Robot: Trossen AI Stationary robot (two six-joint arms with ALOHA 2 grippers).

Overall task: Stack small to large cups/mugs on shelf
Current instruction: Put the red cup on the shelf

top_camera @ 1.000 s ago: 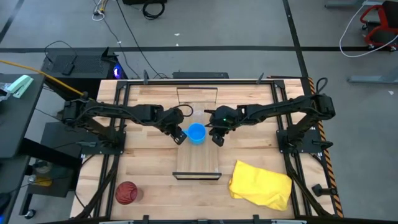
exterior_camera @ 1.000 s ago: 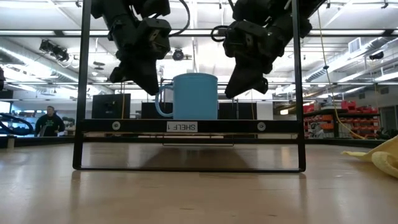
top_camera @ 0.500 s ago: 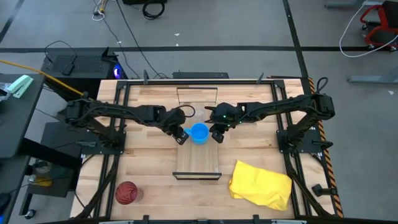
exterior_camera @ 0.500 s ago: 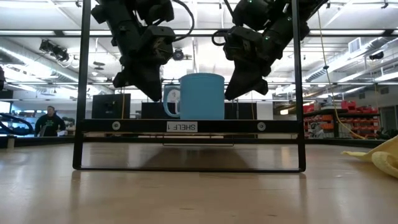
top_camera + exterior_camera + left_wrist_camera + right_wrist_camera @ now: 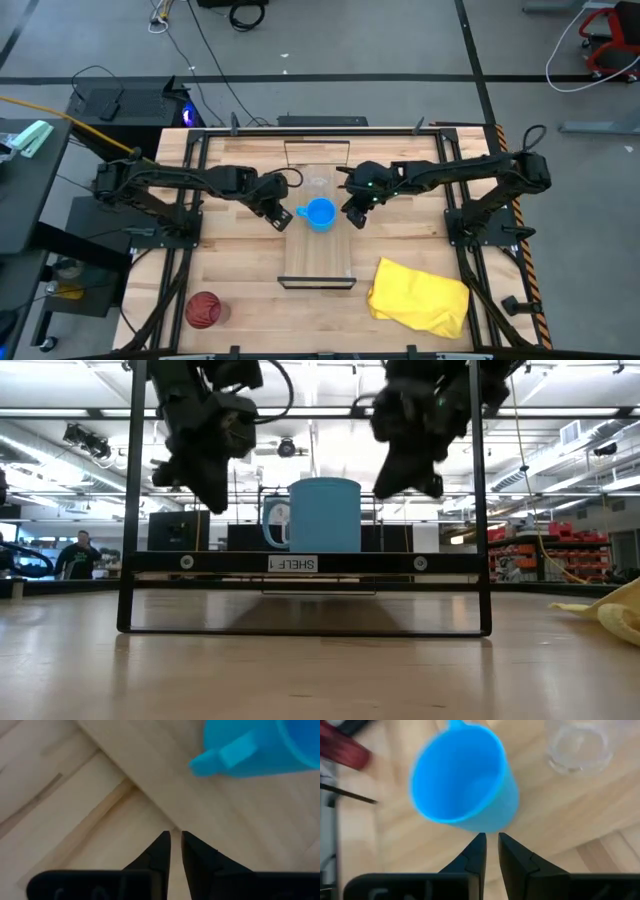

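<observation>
The bright blue mug (image 5: 319, 213) stands upright on the light-wood shelf (image 5: 318, 255), its handle (image 5: 299, 211) toward the table's left. It also shows in the low view (image 5: 325, 515). The small clear cup (image 5: 318, 182) stands on the shelf just beyond the mug and shows in the right wrist view (image 5: 577, 745). The dark red cup (image 5: 203, 310) is on the table at the near left. My left gripper (image 5: 279, 215) is slightly open just left of the mug's handle (image 5: 225, 757). My right gripper (image 5: 355, 213) is slightly open just right of the mug (image 5: 462, 785). Neither touches it.
A crumpled yellow cloth (image 5: 420, 295) lies on the table at the near right. The shelf's dark metal frame (image 5: 135, 510) rises at both ends of the plank. Bare plank lies between the mug and the shelf's near end.
The blue mug has shifted slightly toward the right on the shelf and turned a little about its base. Then both grippers have drawn away from it, the left toward the table's left edge, the right toward the right edge and up.
</observation>
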